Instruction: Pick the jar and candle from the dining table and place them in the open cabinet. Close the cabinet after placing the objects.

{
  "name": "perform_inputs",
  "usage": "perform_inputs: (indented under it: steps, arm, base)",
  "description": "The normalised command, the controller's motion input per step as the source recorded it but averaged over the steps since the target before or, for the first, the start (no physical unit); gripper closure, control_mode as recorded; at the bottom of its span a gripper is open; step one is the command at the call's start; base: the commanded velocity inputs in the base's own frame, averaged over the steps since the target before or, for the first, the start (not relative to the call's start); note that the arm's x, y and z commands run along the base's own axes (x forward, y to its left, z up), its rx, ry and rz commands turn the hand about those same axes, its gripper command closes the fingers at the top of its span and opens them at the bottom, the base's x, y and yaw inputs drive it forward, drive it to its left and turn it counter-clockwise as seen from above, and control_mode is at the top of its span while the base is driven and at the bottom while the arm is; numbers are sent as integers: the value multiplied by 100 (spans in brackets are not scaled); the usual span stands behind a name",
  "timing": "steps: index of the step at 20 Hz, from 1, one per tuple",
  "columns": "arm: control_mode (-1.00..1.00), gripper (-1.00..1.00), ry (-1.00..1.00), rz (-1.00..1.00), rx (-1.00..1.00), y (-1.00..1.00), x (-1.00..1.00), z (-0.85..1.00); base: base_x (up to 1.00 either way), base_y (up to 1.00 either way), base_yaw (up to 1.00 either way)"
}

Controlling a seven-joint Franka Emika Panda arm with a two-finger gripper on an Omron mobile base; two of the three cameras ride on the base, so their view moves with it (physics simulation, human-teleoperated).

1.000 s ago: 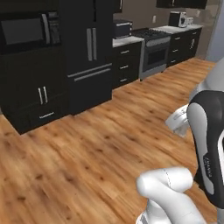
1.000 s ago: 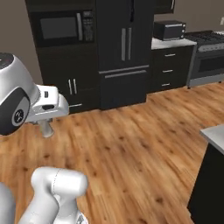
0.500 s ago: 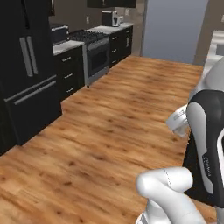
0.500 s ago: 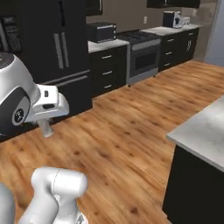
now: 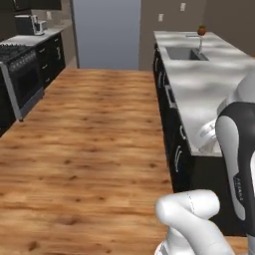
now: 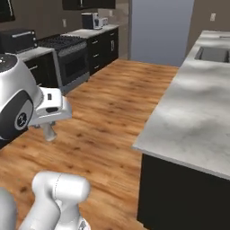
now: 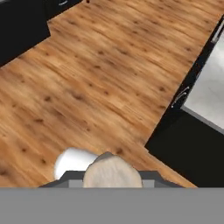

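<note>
Marble counter (image 6: 197, 112), one, flat, black-fronted | plank wood floor (image 5: 89, 144) | gripper (image 6: 49, 133) clamped on one pale round candle (image 7: 112, 171)

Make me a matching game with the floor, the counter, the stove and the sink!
Things:
1. wooden plank floor
2. long marble counter
3. black stove with a silvery front
4. sunken metal sink

Clues:
a. set into the counter top
b. warm brown
c. pale grey-white on top, black fronts below
d. stands across the floor from the counter

Pairs: 1-b, 2-c, 3-d, 4-a
</note>
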Motion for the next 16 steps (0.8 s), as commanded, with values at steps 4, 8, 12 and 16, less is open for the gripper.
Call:
perform_inputs:
  steps: [4, 8, 12, 16]
  arm:
    - [100, 100, 0, 0, 0, 0, 0, 0]
    - [100, 100, 0, 0, 0, 0, 0, 0]
    - [100, 100, 0, 0, 0, 0, 0, 0]
    - [100, 100, 0, 0, 0, 0, 0, 0]
  base:
    - [100, 97, -46]
    - [93, 100, -31]
    - [67, 100, -23]
    - [97, 100, -13]
